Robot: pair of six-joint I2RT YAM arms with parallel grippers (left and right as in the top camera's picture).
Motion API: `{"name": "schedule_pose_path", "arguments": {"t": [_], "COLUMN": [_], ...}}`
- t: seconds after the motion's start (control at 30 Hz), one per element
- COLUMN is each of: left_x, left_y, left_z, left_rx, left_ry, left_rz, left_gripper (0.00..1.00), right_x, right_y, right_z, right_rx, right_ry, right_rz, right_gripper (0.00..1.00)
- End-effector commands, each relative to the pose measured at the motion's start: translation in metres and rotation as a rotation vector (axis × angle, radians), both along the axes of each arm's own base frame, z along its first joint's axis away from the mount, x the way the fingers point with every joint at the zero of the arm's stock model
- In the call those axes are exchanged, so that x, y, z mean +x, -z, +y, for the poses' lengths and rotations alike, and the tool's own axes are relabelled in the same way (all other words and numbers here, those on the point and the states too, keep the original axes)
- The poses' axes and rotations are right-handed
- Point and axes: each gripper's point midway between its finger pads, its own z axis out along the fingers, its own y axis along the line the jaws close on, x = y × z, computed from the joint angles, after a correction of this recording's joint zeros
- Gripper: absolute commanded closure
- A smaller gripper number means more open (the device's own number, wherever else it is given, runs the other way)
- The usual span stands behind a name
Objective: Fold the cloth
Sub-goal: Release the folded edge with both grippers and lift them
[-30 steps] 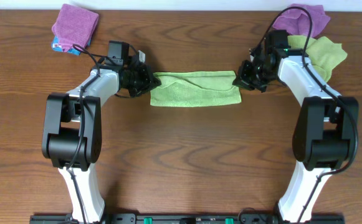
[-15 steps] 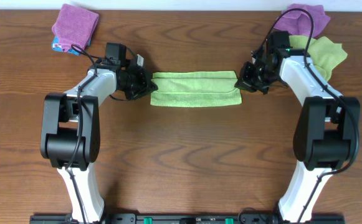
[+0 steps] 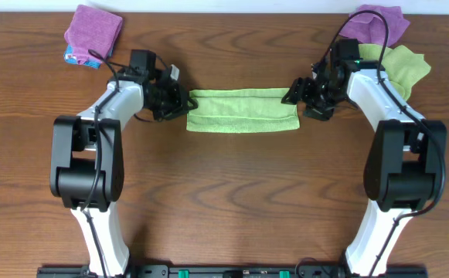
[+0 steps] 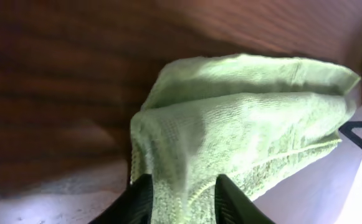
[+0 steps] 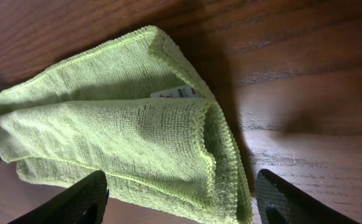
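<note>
The light green cloth (image 3: 243,110) lies on the wooden table as a long folded strip between the two arms. My left gripper (image 3: 179,103) is at its left end. In the left wrist view its fingers (image 4: 140,199) stand apart, and the cloth (image 4: 243,124) lies loose between them. My right gripper (image 3: 300,96) is at the right end. Seen from the right wrist, its jaws are spread wide on either side of the cloth's (image 5: 106,124) folded end, where a white label (image 5: 174,93) shows. Neither gripper pinches the cloth.
A folded purple cloth (image 3: 93,29) rests on a blue item (image 3: 73,55) at the back left. Another purple cloth (image 3: 379,23) and a crumpled green cloth (image 3: 406,66) lie at the back right, just behind my right arm.
Both grippers were shut on the cloth's ends and have now opened. The cloth has been let go and lies flat as a strip.
</note>
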Motion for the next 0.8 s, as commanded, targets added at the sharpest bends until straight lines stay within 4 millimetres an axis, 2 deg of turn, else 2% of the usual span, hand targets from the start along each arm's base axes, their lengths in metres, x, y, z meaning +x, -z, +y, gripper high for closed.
{"name": "schedule_pose_path", "arguments": {"t": [0.0, 0.03, 0.13, 0.2, 0.23, 0.3, 0.33, 0.4, 0.43, 0.5, 0.63, 0.7, 0.77], "left_x": [0.021, 0.022, 0.025, 0.024, 0.023, 0.019, 0.016, 0.014, 0.013, 0.009, 0.005, 0.003, 0.001], "left_y": [-0.032, -0.039, -0.055, -0.056, -0.055, -0.05, -0.048, -0.044, -0.042, -0.039, -0.031, -0.026, -0.018], "left_z": [0.015, 0.018, 0.021, 0.021, 0.019, 0.014, 0.009, 0.001, -0.004, -0.01, -0.018, -0.021, -0.023], "left_rx": [0.109, 0.129, 0.181, 0.223, 0.235, 0.262, 0.275, 0.333, 0.373, 0.446, 0.592, 0.631, 0.646], "left_ry": [0.052, 0.067, 0.099, 0.118, 0.125, 0.157, 0.178, 0.198, 0.219, 0.263, 0.299, 0.31, 0.323], "left_rz": [-0.146, -0.171, -0.23, -0.249, -0.248, -0.244, -0.246, -0.254, -0.265, -0.286, -0.305, -0.303, -0.29], "left_gripper": [0.58, 0.53, 0.49, 0.5, 0.54, 0.91, 0.94, 0.94, 0.94, 0.94, 0.94, 0.94, 0.94], "right_x": [0.006, 0.006, 0.009, 0.011, 0.011, 0.011, 0.011, 0.01, 0.01, 0.009, 0.009, 0.009, 0.01], "right_y": [-0.006, -0.008, -0.018, -0.022, -0.022, -0.021, -0.02, -0.019, -0.018, -0.017, -0.017, -0.016, -0.016], "right_z": [-0.004, -0.005, -0.008, -0.011, -0.013, -0.017, -0.017, -0.021, -0.024, -0.026, -0.026, -0.028, -0.029], "right_rx": [0.002, 0.0, -0.015, -0.039, -0.054, -0.08, -0.081, -0.101, -0.12, -0.13, -0.133, -0.142, -0.148], "right_ry": [-0.027, -0.036, -0.066, -0.074, -0.072, -0.068, -0.068, -0.064, -0.061, -0.06, -0.063, -0.061, -0.063], "right_rz": [-0.027, -0.033, -0.061, -0.068, -0.067, -0.063, -0.061, -0.055, -0.052, -0.049, -0.051, -0.05, -0.052], "right_gripper": [0.24, 0.25, 0.25, 0.25, 0.28, 0.45, 0.54, 0.75, 0.78, 0.77, 0.65, 0.55, 0.53]}}
